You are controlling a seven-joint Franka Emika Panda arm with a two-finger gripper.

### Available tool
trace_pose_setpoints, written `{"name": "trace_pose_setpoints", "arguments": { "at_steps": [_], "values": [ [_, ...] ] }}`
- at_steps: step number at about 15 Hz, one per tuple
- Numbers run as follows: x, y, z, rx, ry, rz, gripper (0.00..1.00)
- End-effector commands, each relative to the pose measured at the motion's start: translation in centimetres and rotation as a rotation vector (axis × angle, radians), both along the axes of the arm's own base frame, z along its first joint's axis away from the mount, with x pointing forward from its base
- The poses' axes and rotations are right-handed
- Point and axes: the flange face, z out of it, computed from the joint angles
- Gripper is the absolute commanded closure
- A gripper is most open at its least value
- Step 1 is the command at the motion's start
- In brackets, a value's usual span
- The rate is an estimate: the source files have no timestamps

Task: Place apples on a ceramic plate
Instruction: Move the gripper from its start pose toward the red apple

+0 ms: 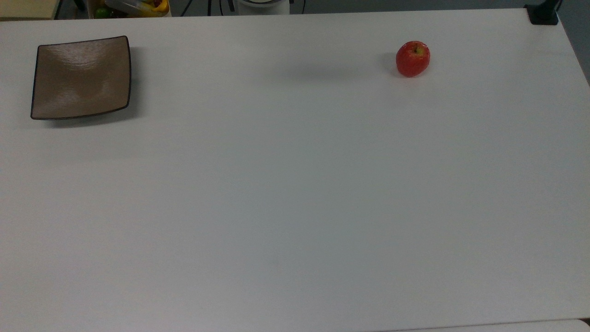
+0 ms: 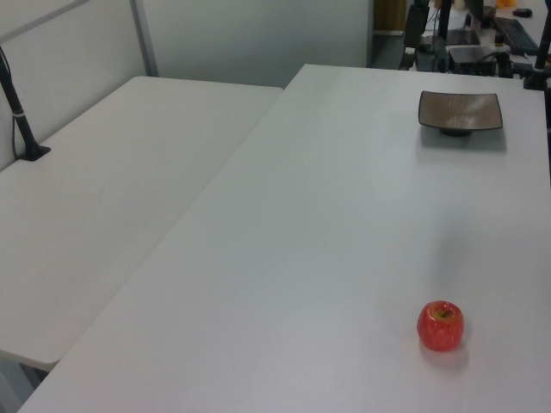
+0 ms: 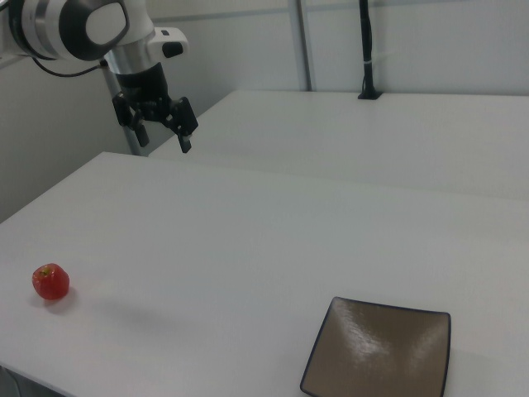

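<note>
In the right view, the ceramic plate (image 3: pixel 378 351) lies nearest, flat on the white desk (image 3: pixel 248 240) close to its near edge toward the right view's right; it is a square, glossy brown dish with a thin dark rim, and nothing lies in its shallow middle. Farther back and well apart from it, near the desk's edge on the right view's left, the small red apple (image 3: pixel 50 282) sits on the bare desk surface with its stem end upward. Beyond both, above the desk's far left corner in the right view, the arm (image 3: pixel 74 29) holds the end effector (image 3: pixel 161 131) in the air, its two fingers spread apart and released, grasping nothing. Behind it stand a second white desk (image 3: pixel 397 132) and a black post (image 3: pixel 367 50) clamped to it. In the top view the plate (image 1: pixel 81 77) lies near the far left corner of the desk (image 1: pixel 295 193) and the apple (image 1: pixel 413 58) lies near the far edge toward the top view's right, a yellow-green patch around its stem.
</note>
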Motion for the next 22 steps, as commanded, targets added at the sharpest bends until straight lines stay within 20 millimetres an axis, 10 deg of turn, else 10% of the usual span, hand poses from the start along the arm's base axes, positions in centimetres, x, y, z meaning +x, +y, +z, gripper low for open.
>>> {"name": "trace_pose_setpoints", "arguments": {
  "at_steps": [1, 17, 22],
  "values": [
    [-0.6, 0.0, -0.1, 0.017, -0.015, 0.006, 0.00],
    [-0.9, 0.6, -0.1, 0.020, -0.008, 0.025, 0.00],
    [-2.2, 7.0, 0.0, 0.027, -0.008, 0.134, 0.00]
  ]
}}
